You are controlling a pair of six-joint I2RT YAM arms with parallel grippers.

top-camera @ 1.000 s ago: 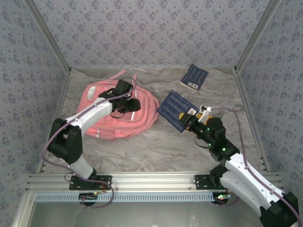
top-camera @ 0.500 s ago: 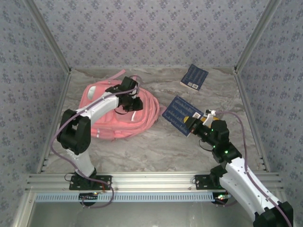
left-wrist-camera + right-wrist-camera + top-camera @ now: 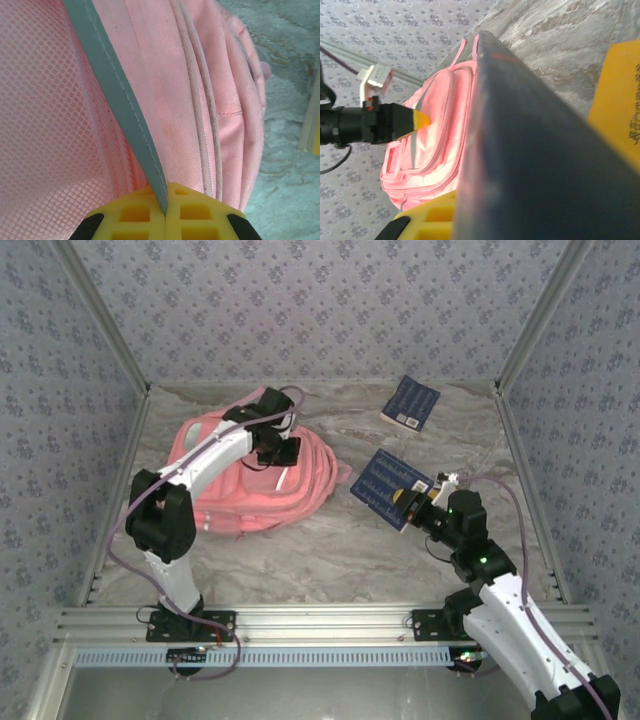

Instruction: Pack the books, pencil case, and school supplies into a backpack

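Left gripper (image 3: 280, 448): its yellow pads are pressed together on a grey strip (image 3: 120, 100) of the pink backpack (image 3: 225, 490), on the bag's upper right part.
Right gripper (image 3: 408, 495): it is clamped on the near edge of a navy book (image 3: 380, 475) with a dotted cover, and the wrist view looks along that edge toward the bag.
Backpack: it lies flat on the left of the table (image 3: 330, 550), with no open mouth visible from above.
What has changed: in the last second the left gripper has slid toward the far wall, taking the strip with it. The right gripper has drawn the navy book rightward, so the book now sits apart from the bag's right side.
Meaning for the task: this looks like the opening step. The book seems to wait aside while the left arm works the bag open, and nothing visible is packed.
Second navy book (image 3: 411, 402): it rests well apart, near the far wall, untouched.
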